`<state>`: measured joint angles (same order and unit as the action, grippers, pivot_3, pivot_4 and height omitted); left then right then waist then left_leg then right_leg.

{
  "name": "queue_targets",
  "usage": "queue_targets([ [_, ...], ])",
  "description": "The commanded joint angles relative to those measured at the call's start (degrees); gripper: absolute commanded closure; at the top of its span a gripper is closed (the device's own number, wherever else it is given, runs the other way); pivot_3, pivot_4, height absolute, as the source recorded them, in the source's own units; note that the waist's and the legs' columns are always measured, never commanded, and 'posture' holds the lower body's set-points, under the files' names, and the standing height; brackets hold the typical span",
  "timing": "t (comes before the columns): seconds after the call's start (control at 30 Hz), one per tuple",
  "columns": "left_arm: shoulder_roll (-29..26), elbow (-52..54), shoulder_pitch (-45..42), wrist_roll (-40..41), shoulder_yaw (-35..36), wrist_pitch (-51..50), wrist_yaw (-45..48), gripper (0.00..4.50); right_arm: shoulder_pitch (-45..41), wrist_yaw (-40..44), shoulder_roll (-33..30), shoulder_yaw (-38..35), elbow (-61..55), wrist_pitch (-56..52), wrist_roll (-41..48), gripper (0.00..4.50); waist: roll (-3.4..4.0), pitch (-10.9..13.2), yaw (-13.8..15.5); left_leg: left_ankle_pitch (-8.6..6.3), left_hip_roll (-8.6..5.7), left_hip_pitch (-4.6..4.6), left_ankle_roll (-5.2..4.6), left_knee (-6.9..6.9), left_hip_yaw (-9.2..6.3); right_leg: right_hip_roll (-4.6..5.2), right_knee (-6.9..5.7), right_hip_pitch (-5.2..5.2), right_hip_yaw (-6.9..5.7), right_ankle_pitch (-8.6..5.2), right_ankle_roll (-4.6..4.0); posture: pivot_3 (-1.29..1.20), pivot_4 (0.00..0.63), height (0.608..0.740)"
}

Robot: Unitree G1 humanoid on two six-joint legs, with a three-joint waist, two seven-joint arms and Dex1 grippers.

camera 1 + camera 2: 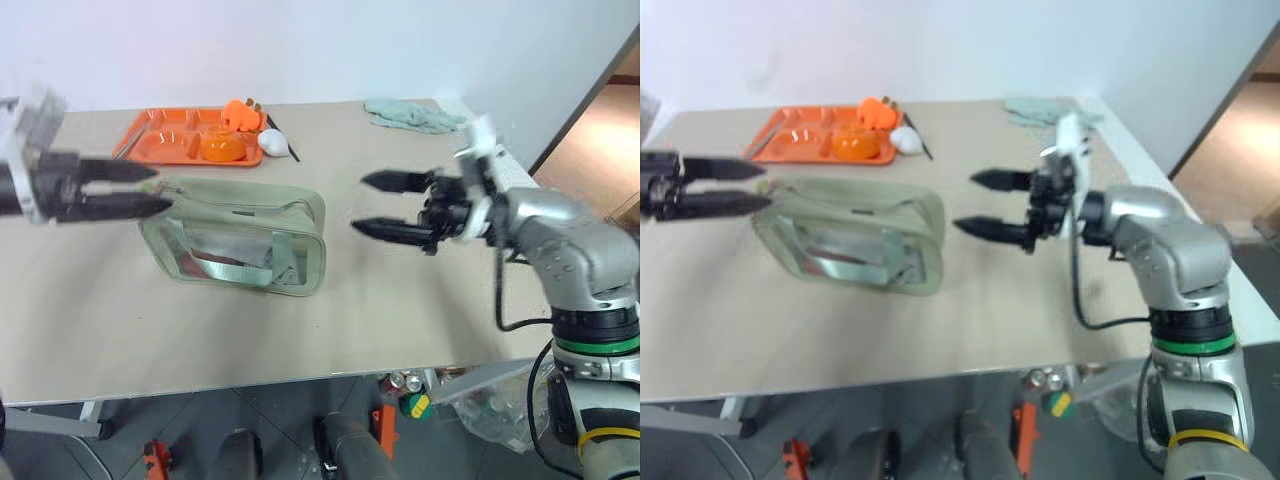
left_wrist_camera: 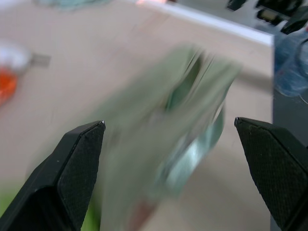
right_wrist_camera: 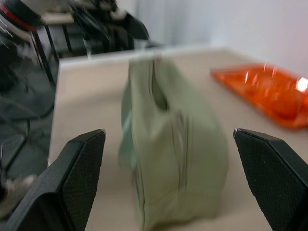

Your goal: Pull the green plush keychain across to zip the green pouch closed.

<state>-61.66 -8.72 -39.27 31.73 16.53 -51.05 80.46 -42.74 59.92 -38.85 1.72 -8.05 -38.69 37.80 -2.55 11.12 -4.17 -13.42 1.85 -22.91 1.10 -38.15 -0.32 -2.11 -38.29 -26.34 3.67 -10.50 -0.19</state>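
The green pouch (image 1: 238, 235) lies on the table (image 1: 400, 310), near the orange tray (image 1: 165, 135); the left gripper (image 1: 150, 188) hovers at its left end, fingers spread, empty. The right gripper (image 1: 368, 204) hangs just right of it, jaws parted, holding nothing; the green plush keychain cannot be made out.

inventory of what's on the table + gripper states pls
pouch: 1, sage green with clear window and pale strap, middle of the table, between the two grippers
tray: 1, orange, far left part of the table
bowl: 1, orange, on the tray's near right corner
orange object: 1, at the tray's far right corner; cannot tell what it is
white object: 1, round, just right of the tray, with a thin dark stick beside it
cloth: 1, pale mint green, crumpled, far right part of the table
table: 1, beige top
left gripper: 1, black fingers, open, at the pouch's left end
right gripper: 1, black fingers, open, right of the pouch, apart from it
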Motion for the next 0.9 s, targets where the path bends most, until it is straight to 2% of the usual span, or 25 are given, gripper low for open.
queue_targets([
  [0.03, -2.3, -0.3, 4.4, 3.4, 11.0, -0.2, -1.9, 0.03, -1.4, 0.3, 1.1, 1.5, -2.9, 1.7, -1.4, 0.08, 0.00, 0.0, 0.0, 0.00, 0.00, -0.02, 0.00, 0.00, 0.00, 0.00, 0.01, -0.02, 0.00, 0.00, 0.00, 0.00, 0.150, 0.740],
  [0.17, -2.8, 1.7, 14.5, 3.5, 16.7, 0.9, -2.4, 0.03, -2.8, 0.5, 2.8, 3.3, -1.2, 3.1, -3.6, 0.08, 0.00, 0.0, 0.0, -0.01, -0.02, -0.04, 0.00, 0.08, 0.02, 0.05, 0.08, -0.03, -0.01, -0.04, 0.00, 0.00, 0.150, 0.740],
  [0.27, -2.4, 4.7, 19.3, 6.4, 20.7, -1.3, -3.0, 0.03, -3.5, 0.8, 4.4, 5.7, -0.8, 3.3, -5.3, 0.08, -0.04, 0.0, 0.0, -0.01, -0.03, -0.04, 0.00, 0.12, 0.01, 0.12, 0.10, -0.03, -0.05, -0.05, -0.01, 0.00, 0.150, 0.740],
  [0.5, -1.4, 7.6, 25.9, 9.7, 24.9, -1.8, -5.5, 0.03, -2.9, 2.0, 7.9, 11.5, -1.6, 4.9, -8.7, 0.08, -0.09, 0.0, 0.0, -0.01, -0.02, 0.00, 0.00, 0.14, -0.01, 0.14, 0.09, -0.01, -0.12, -0.06, -0.05, 0.00, 0.150, 0.740],
  [0.73, -0.5, 11.8, 27.4, 13.8, 24.6, -3.4, -9.4, 0.03, -3.4, 1.0, 11.6, 12.2, 5.0, 8.9, -13.7, 0.08, -0.11, -0.1, -0.1, 0.00, -0.01, 0.01, 0.00, 0.16, -0.01, 0.13, 0.09, -0.01, -0.14, -0.05, -0.06, 0.00, 0.150, 0.740],
  [0.77, -0.4, 12.4, 27.5, 14.3, 24.5, -3.5, -9.9, 0.00, -3.4, 0.9, 11.9, 12.0, 5.7, 9.4, -14.1, 0.61, -0.11, -0.1, -0.1, 0.00, -0.01, 0.01, 0.00, 0.16, -0.01, 0.14, 0.09, -0.01, -0.13, -0.05, -0.06, 0.00, 0.150, 0.740],
  [0.8, -0.3, 12.9, 27.6, 14.8, 24.3, -3.7, -10.2, 0.00, -3.4, 0.9, 12.1, 11.8, 6.3, 9.7, -14.4, 0.83, -0.11, -0.1, -0.1, -0.01, -0.01, 0.02, 0.01, 0.16, 0.00, 0.14, 0.09, -0.01, -0.12, -0.05, -0.06, 0.00, 0.150, 0.740],
  [0.9, -0.4, 13.1, 27.8, 15.8, 24.3, -3.7, -11.1, 0.00, -3.0, 1.9, 12.2, 11.4, 6.5, 10.1, -14.5, 1.89, -0.11, -0.1, -0.1, -0.01, -0.01, 0.02, 0.01, 0.20, 0.01, 0.13, 0.10, -0.02, -0.12, -0.06, -0.06, 0.00, 0.150, 0.740],
])
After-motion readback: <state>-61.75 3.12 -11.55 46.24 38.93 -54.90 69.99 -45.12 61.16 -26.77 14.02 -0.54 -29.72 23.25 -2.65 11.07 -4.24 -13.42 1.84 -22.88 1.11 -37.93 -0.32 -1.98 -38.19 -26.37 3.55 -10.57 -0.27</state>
